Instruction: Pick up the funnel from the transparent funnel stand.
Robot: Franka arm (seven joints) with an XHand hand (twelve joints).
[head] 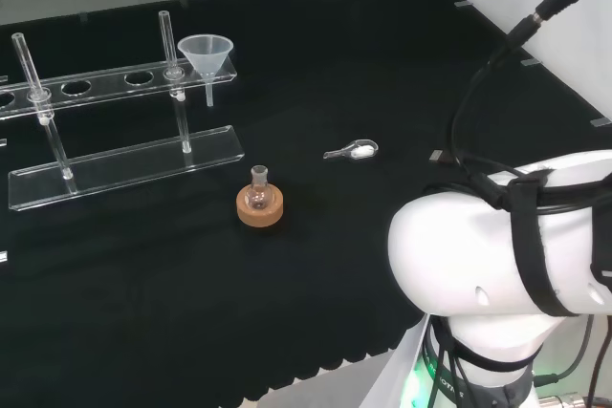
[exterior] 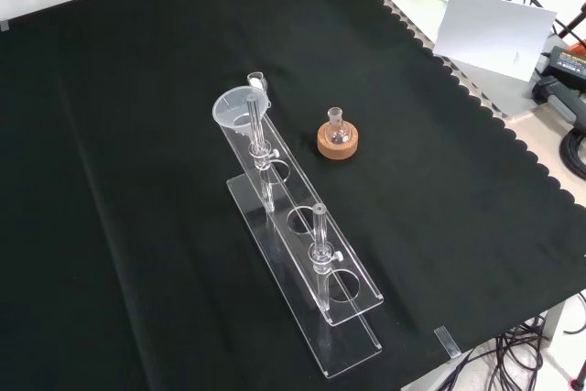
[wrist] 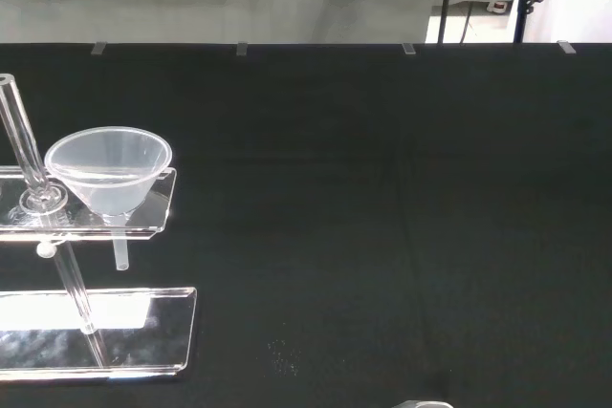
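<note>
A clear funnel (head: 206,54) sits upright in the end hole of a transparent stand's upper shelf (head: 105,81), with its stem hanging below the shelf. In the front view the funnel (exterior: 240,109) is at the far end of the stand (exterior: 352,295). Up close in the wrist view, the funnel (wrist: 108,171) rests in the shelf over the stand's base plate (wrist: 96,332). Two clear upright rods hold the shelf, and the nearer one (wrist: 21,150) rises right beside the funnel.
A small round flask on a cork ring (head: 259,204) stands in front of the stand's base; the front view has this flask (exterior: 337,137) to the stand's right. A small scoop with white powder (head: 352,151) lies on the cloth. The arm's white link (head: 497,255) bulks at the lower right.
</note>
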